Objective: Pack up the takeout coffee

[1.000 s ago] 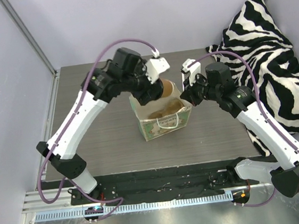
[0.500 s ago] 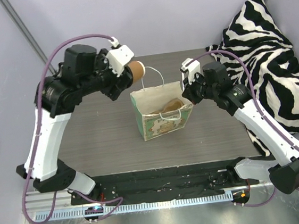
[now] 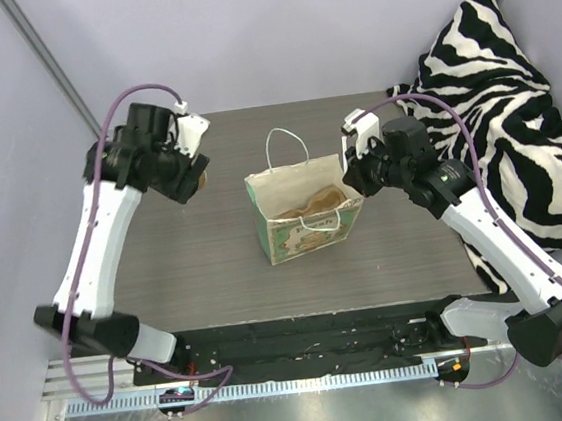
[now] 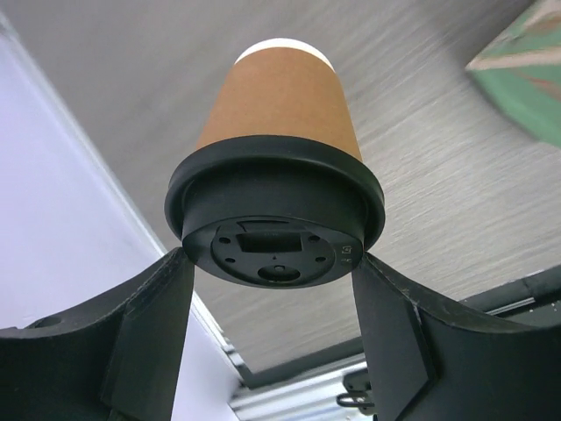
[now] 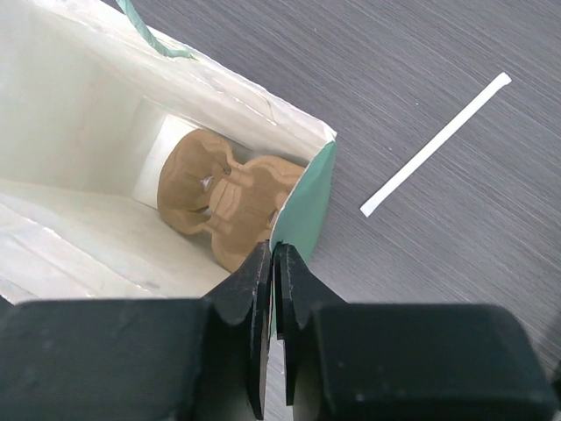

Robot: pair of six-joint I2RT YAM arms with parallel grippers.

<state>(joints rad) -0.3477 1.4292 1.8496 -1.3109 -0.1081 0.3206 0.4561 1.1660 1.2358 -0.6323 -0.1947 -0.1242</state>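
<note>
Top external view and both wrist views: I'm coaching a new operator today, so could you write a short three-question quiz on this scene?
1. True or false: the tan-brown paper cup with a round black plastic lid already stands inside the mint-green paper bag.
2. What do the right fingers pinch? A. the bag's rim B. a white string handle C. the white paper straw
3. What lies at the bottom of the bag?
Key: 1. False; the left fingers hold it by the lid, apart from the bag. 2. A. 3. A brown moulded-pulp cup carrier.
</note>
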